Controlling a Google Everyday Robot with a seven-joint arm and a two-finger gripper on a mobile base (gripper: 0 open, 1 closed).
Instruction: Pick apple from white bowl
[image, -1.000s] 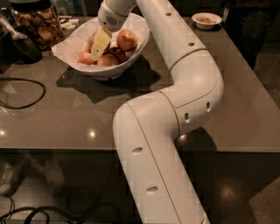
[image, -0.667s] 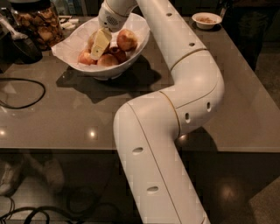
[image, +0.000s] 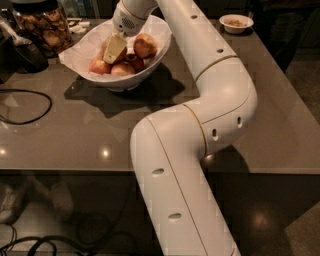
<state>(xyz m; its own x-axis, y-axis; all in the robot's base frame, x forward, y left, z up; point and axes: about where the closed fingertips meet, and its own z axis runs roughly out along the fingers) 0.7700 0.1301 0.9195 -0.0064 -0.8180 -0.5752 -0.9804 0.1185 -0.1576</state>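
The white bowl (image: 85, 47) stands at the back left of the grey table, lined with white paper and holding several apples. The apple (image: 145, 45), the largest one, golden yellow-orange, lies at the right side of the bowl. Smaller, redder apples (image: 100, 66) lie at the front of the bowl. My gripper (image: 114, 48) reaches down into the bowl from above, just left of the large apple and above the smaller ones. My white arm sweeps from the lower middle of the view up to the bowl.
A glass jar (image: 42, 25) with brown contents stands at the back left. A small white dish (image: 236, 21) sits at the back right. A black cable (image: 25, 107) loops on the table's left. The table's front edge (image: 75, 170) runs across the middle.
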